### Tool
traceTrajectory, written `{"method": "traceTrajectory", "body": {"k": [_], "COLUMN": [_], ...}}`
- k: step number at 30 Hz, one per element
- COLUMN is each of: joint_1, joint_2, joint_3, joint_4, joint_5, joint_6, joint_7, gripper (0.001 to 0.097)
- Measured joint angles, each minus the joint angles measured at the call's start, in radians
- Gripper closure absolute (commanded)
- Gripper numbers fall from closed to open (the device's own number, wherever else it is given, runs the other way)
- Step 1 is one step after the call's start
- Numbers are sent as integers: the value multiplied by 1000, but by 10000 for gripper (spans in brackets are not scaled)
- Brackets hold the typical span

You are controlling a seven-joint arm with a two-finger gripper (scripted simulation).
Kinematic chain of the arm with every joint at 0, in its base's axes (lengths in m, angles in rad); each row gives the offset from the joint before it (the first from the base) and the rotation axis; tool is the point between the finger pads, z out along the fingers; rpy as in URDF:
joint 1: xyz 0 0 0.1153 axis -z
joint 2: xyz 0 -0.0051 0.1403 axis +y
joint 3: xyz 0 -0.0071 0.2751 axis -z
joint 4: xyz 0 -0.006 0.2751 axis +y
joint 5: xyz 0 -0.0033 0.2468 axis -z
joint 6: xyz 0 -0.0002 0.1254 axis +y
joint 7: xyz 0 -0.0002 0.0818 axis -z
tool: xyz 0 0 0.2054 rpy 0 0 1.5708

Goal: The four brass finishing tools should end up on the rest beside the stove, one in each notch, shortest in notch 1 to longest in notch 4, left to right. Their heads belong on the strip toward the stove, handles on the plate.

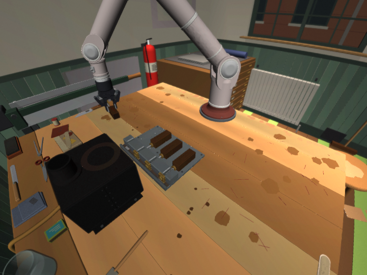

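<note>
The fourth finishing tool (113, 112) is partly hidden: only its dark wooden handle shows, gripped by my closed gripper (108, 104) just above the bench at the far left, behind the stove; its brass head is out of sight. The grey rest (162, 154) lies beside the black stove (93, 180). Three tools lie on it in separate notches, with brown handles (160, 138) (171, 148) (183, 159) on the plate and small brass heads (136, 154) toward the stove. One notch at an end of the rest holds no tool.
The stove stands left of the rest with its round collar (62, 166). The arm's base (218, 112) sits on the bench behind the rest. Scissors (41, 157), a knife (14, 182), a pad (29, 207) and small boxes lie along the left edge. A wooden-handled tool (130, 252) lies at the front.
</note>
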Motion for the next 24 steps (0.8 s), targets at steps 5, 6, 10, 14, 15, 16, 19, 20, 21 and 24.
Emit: {"method": "traceTrajectory", "body": {"k": [5, 6, 10, 14, 15, 16, 19, 20, 21, 24], "joint_1": [0, 0, 0, 0, 0, 0, 0, 0, 1, 4], "joint_2": [-33, -46, -102, -143, -149, -152, -154, -153, -153, -166], "joint_3": [0, 0, -1, 0, 0, 0, 0, 0, -1, -2], "joint_4": [-12, -17, -48, -79, -84, -87, -88, -87, -85, -56], "joint_5": [-1, -2, -3, -5, -5, -5, -5, -5, -5, -5], "joint_6": [48, 66, 148, 216, 226, 233, 238, 238, 236, 219], "joint_7": [1, 1, 3, 4, 4, 5, 5, 5, 5, 8], "gripper": [901, 901, 901, 901, 901, 901, 901, 901, 901, 901]}}
